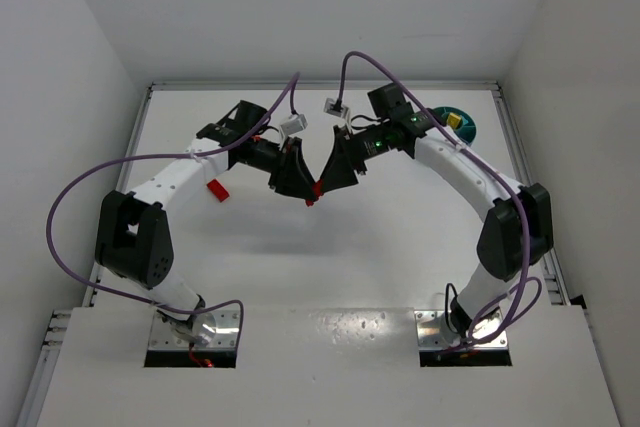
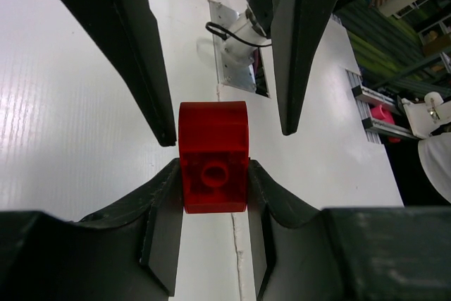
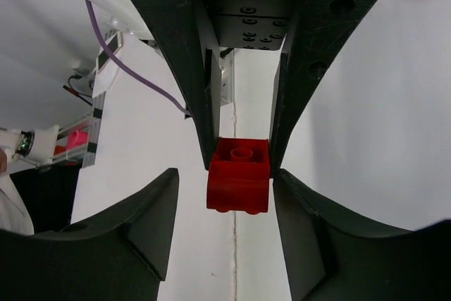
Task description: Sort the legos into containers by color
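- Counter (image 1: 400,247): white, both arms reach in and meet around the middle, tips nearly nose to nose.
- Teal tub (image 1: 470,129): far right corner behind the right arm, w/ something yellow (image 1: 455,120) in it. Well apart from where the action is.
- Left fingers (image 2: 165,202): pinched on a red lego (image 2: 213,153), one pad flat on each side wall. The lego sits between the two sets of tips over mid-counter; it's well clear of the surface.
- Right fingers (image 3: 151,209): spread either side of the same lego and not clamping it, there's a visible gap on both sides in the right wrist view. Looks like a handover setup imo.
- 2nd red lego (image 1: 216,190): lying loose on the counter just beside the left forearm.
- Handling, my guess: tiny hard plastic, basically weightless, stiff and not fragile, so squeezing won't hurt it. The glossy walls prob make it slippery, and being so small it could twist or pop out if pinched off-centre.
- Where to grab: the flat opposite side walls on the part sticking out past the left pads, squared up, not the curved end or the stud face.
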{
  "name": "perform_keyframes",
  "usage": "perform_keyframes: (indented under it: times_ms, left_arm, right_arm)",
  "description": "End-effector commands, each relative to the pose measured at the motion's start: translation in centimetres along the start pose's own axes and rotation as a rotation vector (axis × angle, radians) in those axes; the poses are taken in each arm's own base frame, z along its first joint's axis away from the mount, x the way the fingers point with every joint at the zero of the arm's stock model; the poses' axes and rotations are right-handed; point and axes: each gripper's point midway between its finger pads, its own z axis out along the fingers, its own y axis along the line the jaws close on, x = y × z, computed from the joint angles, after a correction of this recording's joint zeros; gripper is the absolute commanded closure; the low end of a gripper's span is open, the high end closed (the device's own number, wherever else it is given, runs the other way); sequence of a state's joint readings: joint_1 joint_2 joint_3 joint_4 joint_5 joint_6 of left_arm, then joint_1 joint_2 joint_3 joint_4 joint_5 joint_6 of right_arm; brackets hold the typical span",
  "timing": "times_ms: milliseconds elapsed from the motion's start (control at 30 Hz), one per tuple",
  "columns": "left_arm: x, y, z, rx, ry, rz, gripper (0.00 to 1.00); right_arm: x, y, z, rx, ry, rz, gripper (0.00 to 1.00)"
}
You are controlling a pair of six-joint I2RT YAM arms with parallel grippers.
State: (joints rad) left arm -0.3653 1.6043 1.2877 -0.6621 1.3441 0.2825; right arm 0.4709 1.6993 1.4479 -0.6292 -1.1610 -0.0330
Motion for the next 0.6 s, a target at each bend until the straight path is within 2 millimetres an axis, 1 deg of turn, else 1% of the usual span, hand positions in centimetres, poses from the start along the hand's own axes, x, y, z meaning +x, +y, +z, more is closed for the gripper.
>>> perform_keyframes:
  times_ms: [0,33,133,167,200,233,267,300,333,367,400,467,500,533,567]
  left_arm:
    - [-1.8,-0.9,-0.7,0.007,-0.033,0.086,0.76]
    - [-2.1,-1.0,-0.7,0.007,-0.035,0.087,0.76]
    - [-2.2,-0.8,-1.0,-0.001,-0.04,0.086,0.76]
    - [-2.2,-0.8,-1.0,-0.001,-0.04,0.086,0.76]
    - [-2.2,-0.8,-1.0,-0.001,-0.04,0.086,0.76]
    - [-2.2,-0.8,-1.0,-0.001,-0.04,0.086,0.73]
    - [-2.2,-0.8,-1.0,-0.001,-0.04,0.086,0.62]
    - [-1.9,-0.7,-0.9,0.0,-0.039,0.077,0.56]
    - [-1.9,-0.7,-0.9,0.0,-0.039,0.077,0.53]
    - [-1.9,-0.7,-0.9,0.0,-0.039,0.077,0.5]
    - [-2.1,-0.7,-1.0,-0.013,-0.038,0.096,0.38]
    - [-1.9,-0.8,-1.1,-0.025,-0.035,0.083,0.25]
    - [-2.0,-0.4,-1.4,-0.043,-0.04,0.075,0.06]
    - [-1.8,0.1,-1.5,-0.086,-0.031,0.057,0.0]
    - [-1.8,0.7,-1.5,-0.12,-0.033,0.046,0.0]
  right_arm:
    - [-0.9,1.1,0.4,-0.044,-0.013,-0.06,0.45]
    - [-0.8,0.9,0.4,-0.033,-0.011,-0.06,0.48]
    - [-0.8,0.7,0.4,-0.023,-0.01,-0.07,0.55]
    - [-0.8,0.7,0.4,-0.022,-0.01,-0.07,0.61]
    - [-0.7,0.7,0.3,-0.023,-0.006,-0.061,0.64]
    - [-0.7,0.5,0.3,-0.014,-0.005,-0.072,0.67]
    - [-0.8,0.8,0.2,-0.013,-0.008,-0.08,0.74]
    - [-0.8,0.6,0.2,-0.001,-0.006,-0.08,0.79]
    - [-0.8,0.2,0.2,0.017,-0.003,-0.08,0.84]
    - [-0.7,0.1,0.2,0.026,-0.002,-0.08,0.91]
    - [-0.9,0.2,0.0,0.039,-0.004,-0.09,0.94]
    - [-0.9,-0.5,-0.7,0.065,-0.012,-0.074,0.97]
    - [-1.1,-0.4,-1.0,0.087,-0.008,-0.074,0.98]
    - [-0.9,-1.1,-1.5,0.119,-0.002,-0.079,0.98]
    - [-0.9,-1.5,-2.2,0.176,0.01,-0.085,0.99]
